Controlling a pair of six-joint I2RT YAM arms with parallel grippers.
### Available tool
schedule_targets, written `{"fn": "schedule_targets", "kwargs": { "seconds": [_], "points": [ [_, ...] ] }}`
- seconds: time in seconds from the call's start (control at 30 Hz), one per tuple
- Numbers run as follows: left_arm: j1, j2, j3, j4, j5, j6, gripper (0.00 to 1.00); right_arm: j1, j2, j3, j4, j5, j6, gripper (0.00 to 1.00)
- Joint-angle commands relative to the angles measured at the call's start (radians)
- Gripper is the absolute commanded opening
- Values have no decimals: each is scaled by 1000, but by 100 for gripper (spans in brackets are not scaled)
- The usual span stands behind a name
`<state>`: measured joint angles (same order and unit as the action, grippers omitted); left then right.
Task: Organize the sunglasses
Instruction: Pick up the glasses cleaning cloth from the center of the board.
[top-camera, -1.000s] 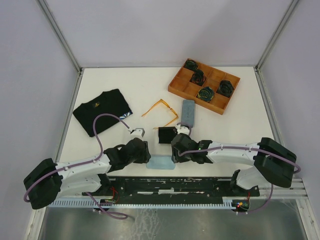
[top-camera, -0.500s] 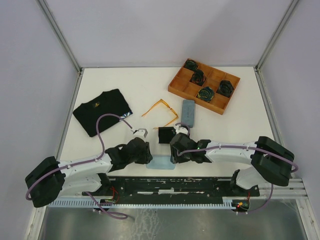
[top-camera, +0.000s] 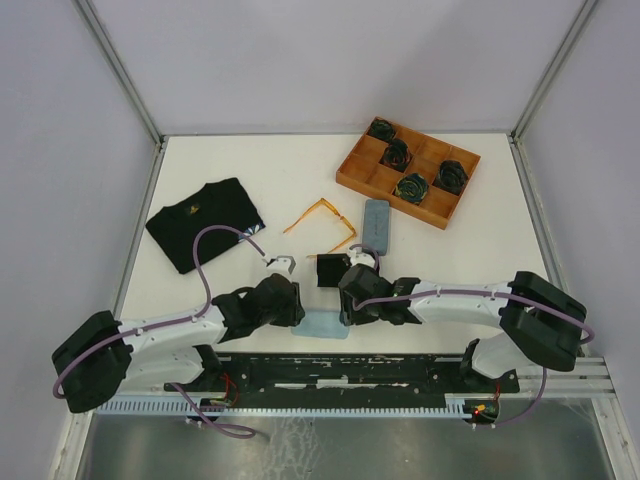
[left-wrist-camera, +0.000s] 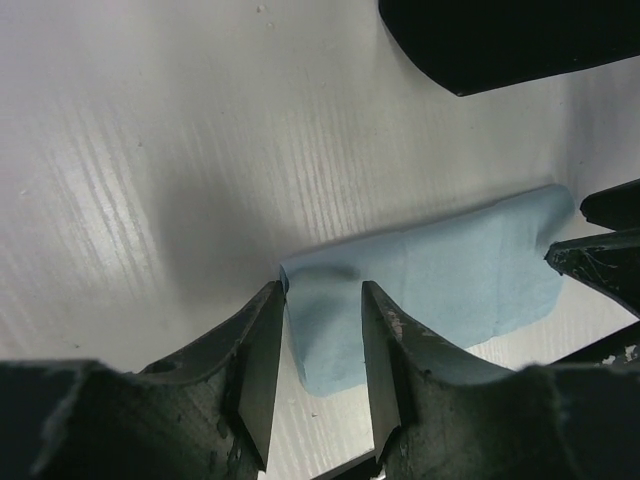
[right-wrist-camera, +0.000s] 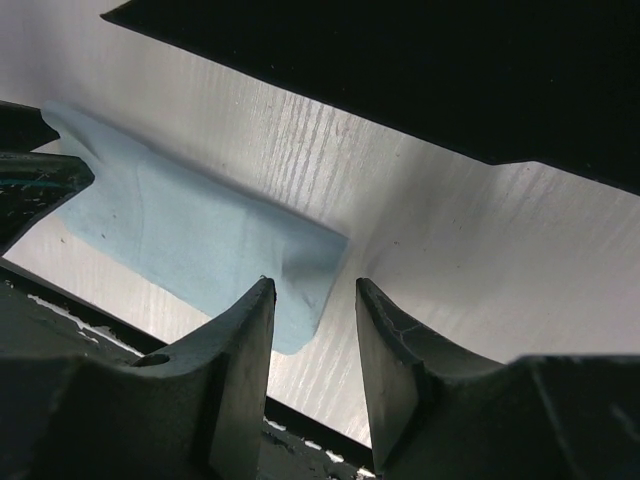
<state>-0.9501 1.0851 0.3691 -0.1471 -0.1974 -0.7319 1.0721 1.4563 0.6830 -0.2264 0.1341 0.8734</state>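
Top external view gives you the translucent orange-yellow sunglasses (top-camera: 304, 217) lying unfolded on the white table (top-camera: 270, 170), about mid-table and well beyond both grippers; this is the only pair you can make out. Just to their right lies the oblong grey-blue case (top-camera: 376, 227), and just in front of them, towards the arms, sits a black case (top-camera: 328, 269). Farther out you have a wooden tray (top-camera: 352, 176) at the far right with dark rolled items in its compartments, and a folded black shirt (top-camera: 205, 222) at the left. Nearest the arm bases, a light blue cloth (top-camera: 322, 326) lies flat between the two wrists. Your left gripper (left-wrist-camera: 320, 290) points at the cloth's left end. In the left wrist view its jaws stand apart, the cloth's corner lying in the gap and brushing one finger (left-wrist-camera: 262, 350), not pinched. Your right gripper (right-wrist-camera: 313, 285) comes at the other end. In the right wrist view its jaws are likewise spread, and the cloth's end sits under the gap, closer to one finger (right-wrist-camera: 245, 350). Neither gripper touches the sunglasses.
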Motion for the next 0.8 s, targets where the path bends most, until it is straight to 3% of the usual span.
{"fn": "schedule_targets", "kwargs": {
  "seconds": [0.0, 0.33, 0.77],
  "points": [
    [3, -33, 35, -60, -69, 28, 46, -3, 5, 42, 13, 6, -7, 46],
    [2, 12, 42, -39, -57, 34, 48, -2, 13, 47, 15, 1, -8, 46],
    [3, -100, 53, -87, -104, 42, 53, -2, 9, 42, 13, 5, -10, 46]
  ]
}}
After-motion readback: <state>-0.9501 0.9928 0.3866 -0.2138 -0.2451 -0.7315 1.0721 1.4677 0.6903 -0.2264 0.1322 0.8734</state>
